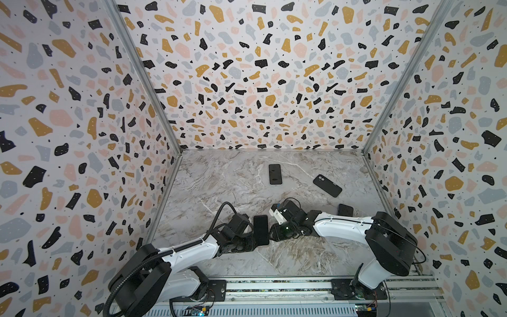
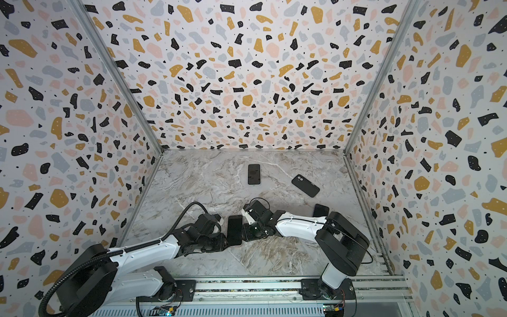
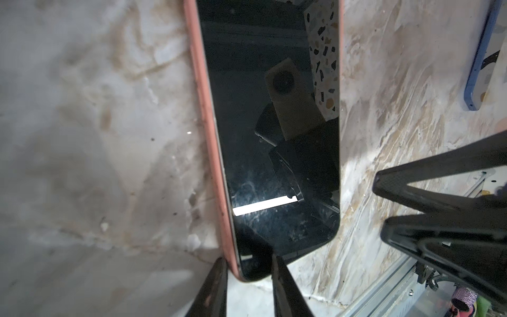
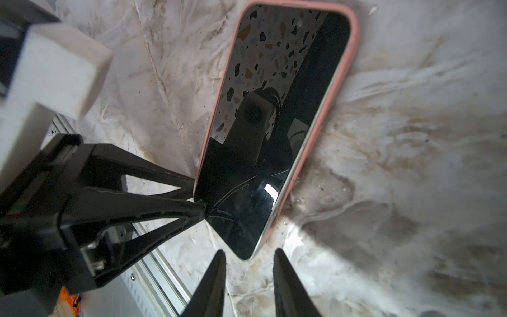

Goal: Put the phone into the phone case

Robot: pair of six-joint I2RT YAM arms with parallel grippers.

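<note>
Left gripper [image 3: 248, 259]: black tapered fingers, nipped on corner of glossy black slab phone [image 3: 274, 123] sitting in salmon-pink matte phone case [image 3: 203, 96]. Seems half-seated: long edge on right-gripper side proud of pink rim, pale side rail showing. Could slip off slick glass; could lever seated edge out if pressed unevenly. Right gripper [image 4: 249, 252]: just beside case's corner, fingers parted, empty. Beneath case, smooth veined marble-look tabletop [image 1: 247, 263]: could let case skate under push.
</note>
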